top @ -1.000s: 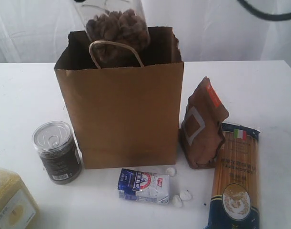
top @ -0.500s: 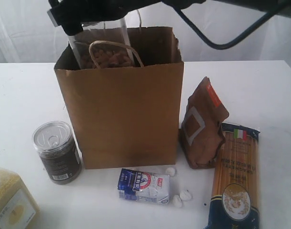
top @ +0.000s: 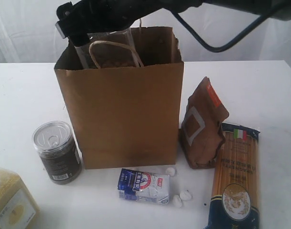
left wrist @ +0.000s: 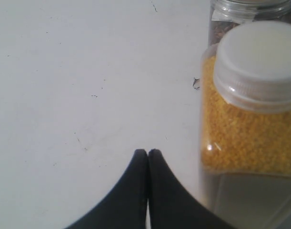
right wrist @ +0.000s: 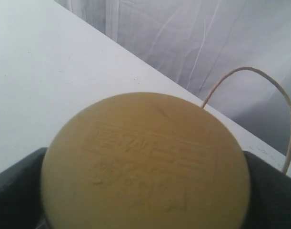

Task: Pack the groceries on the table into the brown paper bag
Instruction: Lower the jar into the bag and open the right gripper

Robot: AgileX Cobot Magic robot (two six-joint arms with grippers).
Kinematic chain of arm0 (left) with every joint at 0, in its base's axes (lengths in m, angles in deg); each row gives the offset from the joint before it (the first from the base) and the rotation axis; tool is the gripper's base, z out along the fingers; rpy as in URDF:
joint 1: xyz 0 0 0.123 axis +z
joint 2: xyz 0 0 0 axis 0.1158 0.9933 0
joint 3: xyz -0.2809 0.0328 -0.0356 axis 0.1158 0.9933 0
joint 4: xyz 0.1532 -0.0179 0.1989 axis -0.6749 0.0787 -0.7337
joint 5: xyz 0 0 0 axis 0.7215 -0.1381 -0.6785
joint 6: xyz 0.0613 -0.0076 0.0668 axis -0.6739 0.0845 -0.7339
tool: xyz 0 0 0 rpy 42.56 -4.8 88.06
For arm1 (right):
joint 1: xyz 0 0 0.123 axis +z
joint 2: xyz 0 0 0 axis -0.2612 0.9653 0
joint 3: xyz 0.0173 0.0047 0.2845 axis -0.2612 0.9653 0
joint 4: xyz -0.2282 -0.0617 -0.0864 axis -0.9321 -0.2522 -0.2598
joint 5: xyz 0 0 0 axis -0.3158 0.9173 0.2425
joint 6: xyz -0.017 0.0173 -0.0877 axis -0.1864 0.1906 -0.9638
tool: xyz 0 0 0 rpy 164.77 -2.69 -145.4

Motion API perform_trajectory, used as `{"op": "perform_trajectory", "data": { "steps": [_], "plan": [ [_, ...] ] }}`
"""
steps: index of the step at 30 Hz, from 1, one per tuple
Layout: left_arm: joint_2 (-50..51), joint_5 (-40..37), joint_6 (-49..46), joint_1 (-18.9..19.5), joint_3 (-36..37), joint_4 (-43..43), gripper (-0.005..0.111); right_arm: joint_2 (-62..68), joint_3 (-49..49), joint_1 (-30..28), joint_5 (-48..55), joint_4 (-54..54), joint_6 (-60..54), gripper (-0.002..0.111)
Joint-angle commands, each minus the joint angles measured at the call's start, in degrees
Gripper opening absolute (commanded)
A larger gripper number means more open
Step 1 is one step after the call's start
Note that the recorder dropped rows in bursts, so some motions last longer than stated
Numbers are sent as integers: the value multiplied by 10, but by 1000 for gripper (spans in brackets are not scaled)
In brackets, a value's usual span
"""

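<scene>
My right pincer grips the tan-lidded clear jar, half sunk in the brown paper bag; the near loop handle crosses the jar. My left pincer is closed, empty, beside the yellow-grain container.

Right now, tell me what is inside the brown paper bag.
The tan-lidded clear jar, held by the right gripper, hangs partly inside the brown paper bag. The bag's front wall hides the jar's lower part and the bag's floor.

Brown paper bag, tan-lidded jar, yellow-grain container, blue-white pouch, orange-labelled brown pouch.
</scene>
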Motion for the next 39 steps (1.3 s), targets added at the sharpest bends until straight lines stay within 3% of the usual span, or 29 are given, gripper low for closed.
{"op": "perform_trajectory", "data": {
  "steps": [1,7,10,17,22,39],
  "plan": [
    [-2,-4,1,1,4,4,0,-6,-3,-2,-23,-6,4,65],
    [-2,-4,1,1,4,4,0,-5,-3,-2,-23,-6,4,88],
    [-2,-4,1,1,4,4,0,-2,-3,-2,-19,-6,4,94],
    [-2,-4,1,1,4,4,0,15,-3,-2,9,-7,4,95],
    [-2,-4,1,1,4,4,0,23,-3,-2,8,-7,4,105],
    [-2,-4,1,1,4,4,0,16,-3,-2,17,-5,4,105]
  ]
}}
